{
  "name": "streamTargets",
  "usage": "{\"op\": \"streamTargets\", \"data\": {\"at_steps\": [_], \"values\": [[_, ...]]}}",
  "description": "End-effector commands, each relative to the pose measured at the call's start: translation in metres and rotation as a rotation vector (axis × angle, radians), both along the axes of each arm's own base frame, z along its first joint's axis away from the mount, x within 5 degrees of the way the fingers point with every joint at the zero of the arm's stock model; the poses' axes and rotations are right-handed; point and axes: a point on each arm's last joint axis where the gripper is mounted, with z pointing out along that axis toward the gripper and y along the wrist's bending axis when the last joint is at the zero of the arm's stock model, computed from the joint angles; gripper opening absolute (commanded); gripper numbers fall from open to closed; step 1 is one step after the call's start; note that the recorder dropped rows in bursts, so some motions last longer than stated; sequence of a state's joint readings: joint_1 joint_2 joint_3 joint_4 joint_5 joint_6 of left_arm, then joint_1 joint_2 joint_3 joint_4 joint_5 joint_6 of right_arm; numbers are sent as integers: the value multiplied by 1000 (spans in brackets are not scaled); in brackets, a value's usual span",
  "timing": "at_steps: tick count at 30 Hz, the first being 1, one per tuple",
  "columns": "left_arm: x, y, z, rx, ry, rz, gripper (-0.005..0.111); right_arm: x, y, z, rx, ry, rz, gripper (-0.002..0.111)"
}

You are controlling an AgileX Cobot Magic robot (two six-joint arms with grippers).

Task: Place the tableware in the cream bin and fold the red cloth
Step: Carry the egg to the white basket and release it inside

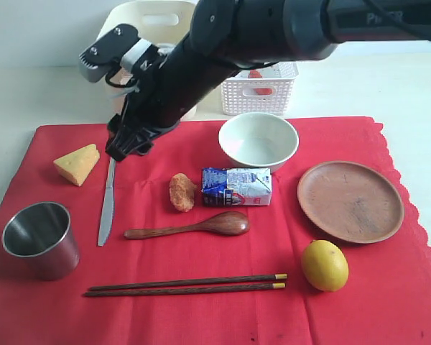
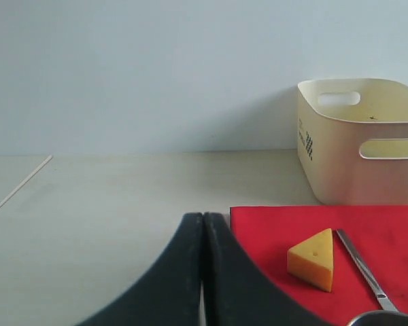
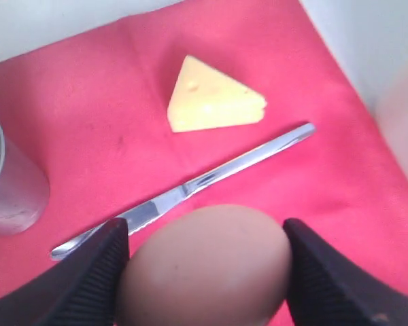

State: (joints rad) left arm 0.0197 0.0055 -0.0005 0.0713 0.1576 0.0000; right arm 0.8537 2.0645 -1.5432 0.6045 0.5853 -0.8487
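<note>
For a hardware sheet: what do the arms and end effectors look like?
The right arm is glossy black, with thick rounded links and partial white lettering. A grey-white block with screws and looping black cables sit near its wrist. The right end effector and left end effector both have black tapering fingers.

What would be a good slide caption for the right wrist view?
Right gripper holding a brown egg over the red cloth, near the table knife, cheese wedge and steel cup.

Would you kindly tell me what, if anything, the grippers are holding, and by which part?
The right gripper holds a smooth brown egg by its two opposite sides, between the fingers. The left gripper, shut, holds nothing.
</note>
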Motion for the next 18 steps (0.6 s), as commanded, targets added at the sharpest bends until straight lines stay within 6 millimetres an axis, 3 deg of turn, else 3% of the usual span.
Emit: {"op": "streamTargets", "data": {"at_steps": [1, 18], "values": [[0, 0, 0, 3, -8, 2, 0, 20, -21, 25, 44, -47, -73, 14], [0, 0, 0, 3, -8, 2, 0, 119, -117, 47, 165, -249, -512, 14]]}}
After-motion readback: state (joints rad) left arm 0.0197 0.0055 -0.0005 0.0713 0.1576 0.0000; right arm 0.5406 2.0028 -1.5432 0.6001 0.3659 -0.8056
